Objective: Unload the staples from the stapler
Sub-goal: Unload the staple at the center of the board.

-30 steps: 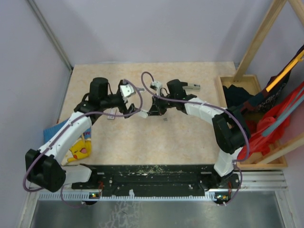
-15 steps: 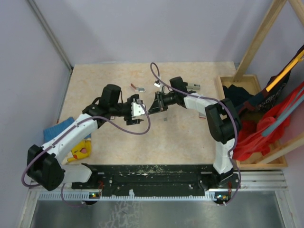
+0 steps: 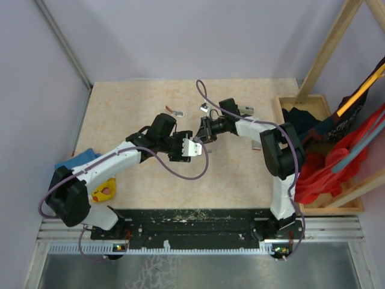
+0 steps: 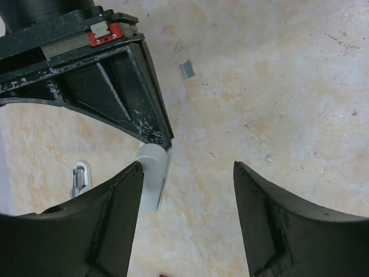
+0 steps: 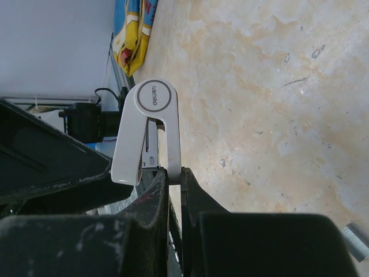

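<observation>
The right gripper is clenched on the white stapler, pinching one slim leg of it. It holds the stapler near mid-bench, a little toward the back edge. The left gripper is released, its fingers spread wide just beside the stapler. One staple strip lies on the bench close by.

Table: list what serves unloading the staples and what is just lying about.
Job:
stapler, held in the right fingers
staple strip

Lying about:
yellow printed cloth
blue cloth
wooden box
</observation>
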`<state>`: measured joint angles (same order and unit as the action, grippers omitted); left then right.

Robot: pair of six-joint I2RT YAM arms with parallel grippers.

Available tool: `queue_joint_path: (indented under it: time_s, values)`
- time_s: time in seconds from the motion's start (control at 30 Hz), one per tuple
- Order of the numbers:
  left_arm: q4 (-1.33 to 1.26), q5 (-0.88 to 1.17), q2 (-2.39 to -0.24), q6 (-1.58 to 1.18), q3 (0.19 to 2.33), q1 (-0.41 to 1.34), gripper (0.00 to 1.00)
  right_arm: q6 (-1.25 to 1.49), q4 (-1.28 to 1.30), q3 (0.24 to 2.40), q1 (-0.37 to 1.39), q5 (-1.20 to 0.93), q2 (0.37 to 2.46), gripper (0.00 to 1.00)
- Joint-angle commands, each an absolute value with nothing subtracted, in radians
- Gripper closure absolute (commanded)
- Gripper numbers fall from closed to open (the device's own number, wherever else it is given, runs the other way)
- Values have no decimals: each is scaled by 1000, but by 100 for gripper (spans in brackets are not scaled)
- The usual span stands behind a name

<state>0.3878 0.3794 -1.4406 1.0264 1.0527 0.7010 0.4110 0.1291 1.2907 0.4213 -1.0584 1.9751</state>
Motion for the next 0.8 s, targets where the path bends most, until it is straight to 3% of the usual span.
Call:
queue_joint_path:
  time_s: [0.0, 0.4, 0.77]
  values:
    - [354, 321, -1455, 1030, 1093, 713, 30, 375, 161, 1347, 422, -1090, 1969, 100]
    - [357, 319, -1480, 1044, 1103, 722, 30, 301, 269, 1383, 422, -1096, 1976, 100]
    - [359, 329, -1523, 1027, 1132, 730, 46, 286, 299, 1394, 422, -1135, 1976, 100]
